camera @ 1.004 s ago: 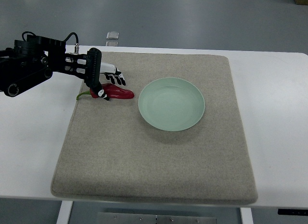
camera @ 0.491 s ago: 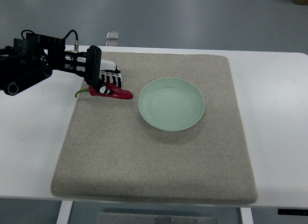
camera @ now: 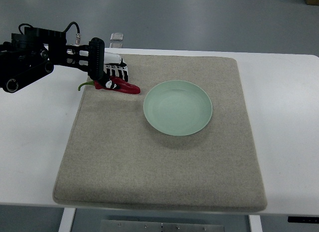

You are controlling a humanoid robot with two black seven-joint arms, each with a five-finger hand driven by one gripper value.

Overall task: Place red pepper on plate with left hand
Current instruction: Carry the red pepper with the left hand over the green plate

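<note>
Single top view, steep downward look from robot's side, whole mat (camera: 159, 157) framed.

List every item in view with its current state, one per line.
red pepper: gripped by the left hand, left of the plate, not on it.
left hand: fingers closed on the pepper.
plate: empty, upright on the mat.
mat: lying flat on the table.
table: white, bearing the mat.

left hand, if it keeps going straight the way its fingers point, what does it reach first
The left hand, shut on the red pepper, points right across the mat. The green plate sits nearest, slightly lower; height is unclear, so it may pass over the rim.
</note>
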